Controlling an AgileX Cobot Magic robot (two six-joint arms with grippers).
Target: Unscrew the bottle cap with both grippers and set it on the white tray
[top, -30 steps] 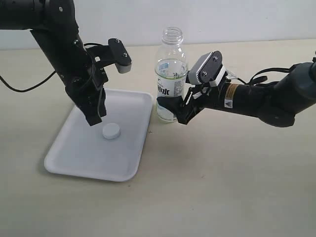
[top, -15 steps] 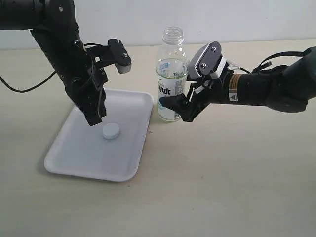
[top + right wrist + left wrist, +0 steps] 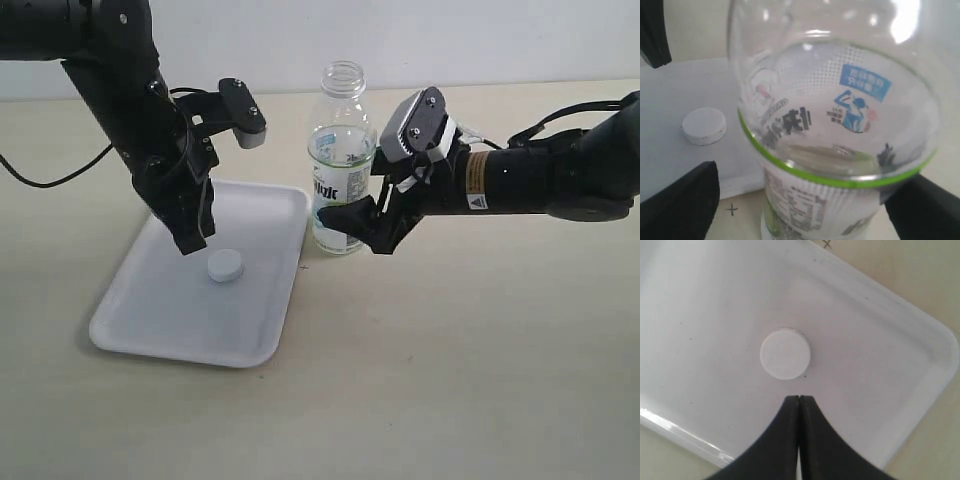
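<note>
My exterior feed is bright and even, lit softly from above. The white tray (image 3: 150, 310) casts only a thin shadow toward the tabletop's (image 3: 450, 380) near edge. Glare spots the bottle (image 3: 840, 100) in the right wrist feed. The left gripper (image 3: 799, 402) looks blurred close up.

The bottle cap (image 3: 225, 266) lies on the white tray (image 3: 165, 312); the bottle (image 3: 340, 150) stands on the table (image 3: 450, 390), just right of the tray.

Beige counter (image 3: 450, 380), white wall (image 3: 480, 40)
The matte surface meets the plain wall along a straight edge; light is soft, shadows faint.
</note>
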